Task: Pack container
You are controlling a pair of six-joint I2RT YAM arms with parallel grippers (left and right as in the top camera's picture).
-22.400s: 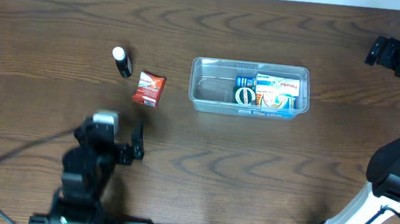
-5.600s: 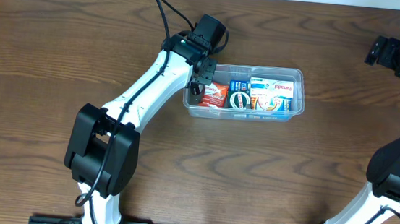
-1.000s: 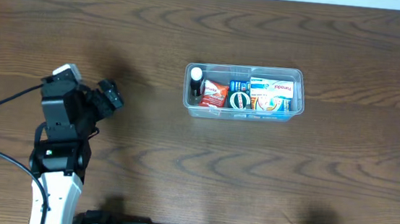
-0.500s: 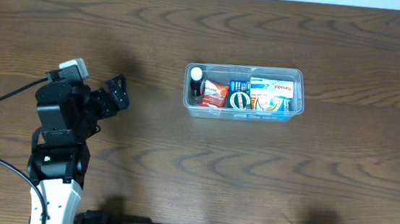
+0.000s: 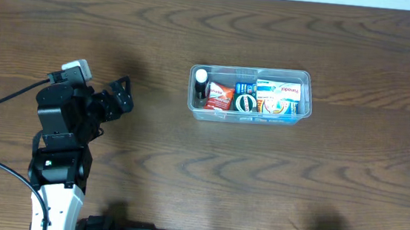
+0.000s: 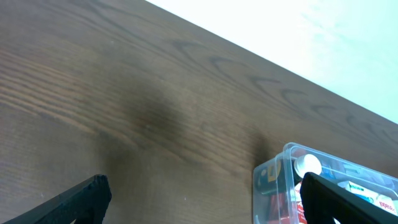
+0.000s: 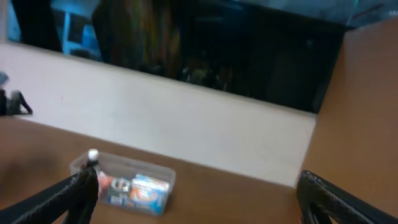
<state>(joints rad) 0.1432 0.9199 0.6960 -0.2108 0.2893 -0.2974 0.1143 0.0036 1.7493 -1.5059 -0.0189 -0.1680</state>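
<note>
When I look down from above, the container (image 5: 268, 71) sits near the middle of the table (image 5: 200, 174). It is at about 3 o'clock from my left gripper (image 5: 121, 95) and well apart from it. That gripper is spread wide and holds nothing. My right gripper (image 7: 199, 202) shows only in its own camera, and it is wide and empty too. The container is clear plastic with round corners. Inside are a bottle (image 5: 201, 81) with a white cap at the 9 o'clock end, a red packet (image 5: 219, 96), a roll (image 5: 245, 102) and blue boxes (image 5: 281, 95). Its long side runs from 9 to 3 o'clock.
</note>
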